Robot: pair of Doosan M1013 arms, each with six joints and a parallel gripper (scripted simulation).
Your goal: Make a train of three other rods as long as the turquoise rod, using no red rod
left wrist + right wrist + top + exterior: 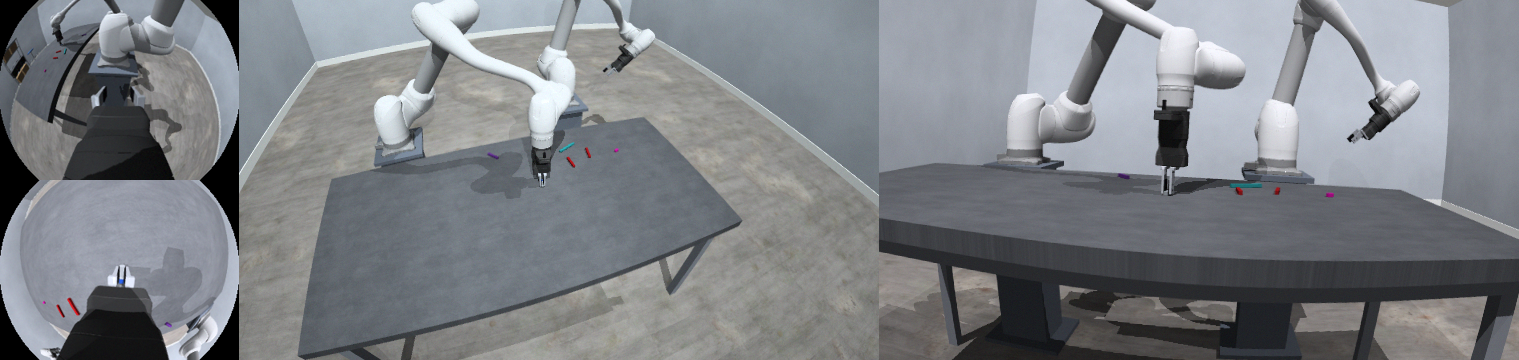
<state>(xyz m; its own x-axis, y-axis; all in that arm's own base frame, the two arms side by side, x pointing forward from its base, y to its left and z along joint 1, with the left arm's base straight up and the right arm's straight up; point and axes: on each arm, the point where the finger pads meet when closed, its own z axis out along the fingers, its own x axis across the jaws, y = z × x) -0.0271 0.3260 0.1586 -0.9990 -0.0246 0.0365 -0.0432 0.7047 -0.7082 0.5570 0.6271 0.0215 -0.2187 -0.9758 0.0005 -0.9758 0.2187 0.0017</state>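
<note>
My right gripper points down with its fingertips at or just above the table, shut on a small blue rod. The turquoise rod lies flat near the back edge. A purple rod lies near the back edge on the other side of the gripper. A magenta rod lies farther right. My left gripper is open and empty, off the table. A grey rod lies end to end with the blue one, between the right gripper's fingertips.
Two red rods lie near the turquoise one: one red rod closer to the right gripper, another red rod beyond it. The table has both arm bases behind its back edge.
</note>
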